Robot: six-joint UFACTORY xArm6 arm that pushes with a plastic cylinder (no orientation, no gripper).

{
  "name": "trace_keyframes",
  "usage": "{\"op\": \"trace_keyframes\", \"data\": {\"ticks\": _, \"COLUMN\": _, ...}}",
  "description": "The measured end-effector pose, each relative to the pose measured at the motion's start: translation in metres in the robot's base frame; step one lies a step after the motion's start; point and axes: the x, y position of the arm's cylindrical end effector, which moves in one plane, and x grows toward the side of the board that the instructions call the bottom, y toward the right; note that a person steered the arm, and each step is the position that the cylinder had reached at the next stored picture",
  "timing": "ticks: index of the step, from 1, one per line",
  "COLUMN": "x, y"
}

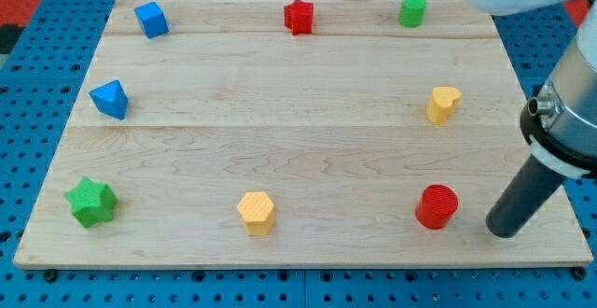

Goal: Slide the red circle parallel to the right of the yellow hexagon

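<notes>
The red circle point(437, 205) sits near the view's bottom right on the wooden board point(298, 112). The yellow hexagon point(256, 212) lies at the bottom centre, well to the left of the red circle and at about the same height in the view. My tip point(502, 230) is at the lower end of the dark rod, just to the right of the red circle and slightly below it, with a small gap between them.
A yellow heart point(444, 104) is at the right. A green cylinder point(412, 10), a red star point(298, 16) and a blue cube point(151, 20) line the top. A blue wedge-like block point(110, 99) is at the left, a green star point(91, 202) at the bottom left.
</notes>
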Motion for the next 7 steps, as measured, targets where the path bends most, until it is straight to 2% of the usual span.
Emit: {"op": "trace_keyframes", "data": {"ticks": 7, "x": -0.034, "y": -0.005}}
